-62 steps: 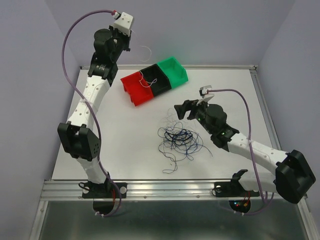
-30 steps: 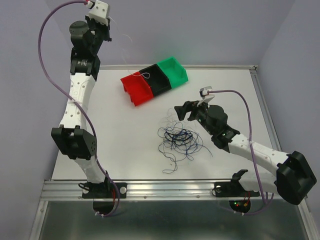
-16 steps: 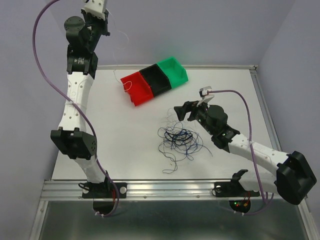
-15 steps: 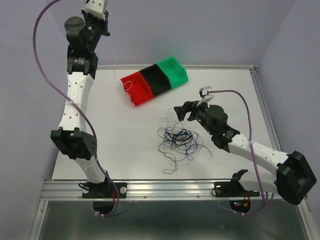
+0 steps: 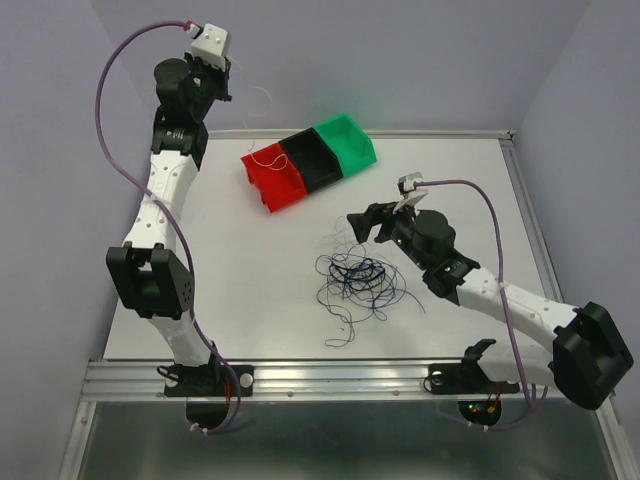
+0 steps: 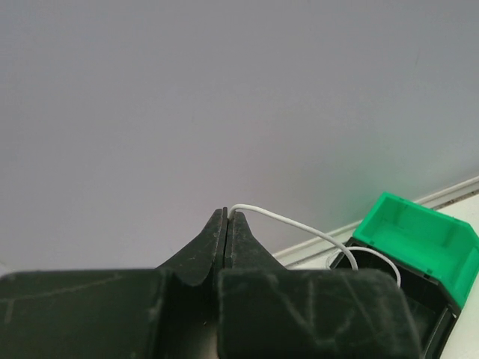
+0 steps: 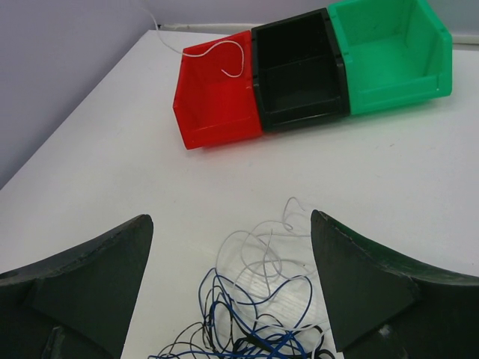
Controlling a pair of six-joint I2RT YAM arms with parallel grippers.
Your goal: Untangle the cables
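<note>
Lavender walls enclose a white tabletop [image 5: 250,300], at whose far side a red plastic bin [image 7: 213,105], a black plastic bin [image 7: 299,120] and a green plastic bin [image 7: 389,82] are set in a row, touching. Near the middle of the table a loose tangle of hair-thin white, dark blue and black wires [image 5: 358,280] is seen.

One thin white wire [image 6: 292,222] is clamped between the shut fingers of the left gripper [image 6: 227,224], which is raised high above the far left corner. From the fingertips the wire is led forward and downward, its long axis slanting toward the bins, and its hooked free end is draped over the red bin. A descent along that line is judged to be what a release into the bin calls for, and the left arm is the nearer one for it.

The right gripper [image 7: 232,224] is held low with its fingers spread wide and nothing between them. The tangle lies just ahead of and beneath them, well apart from the bins.
</note>
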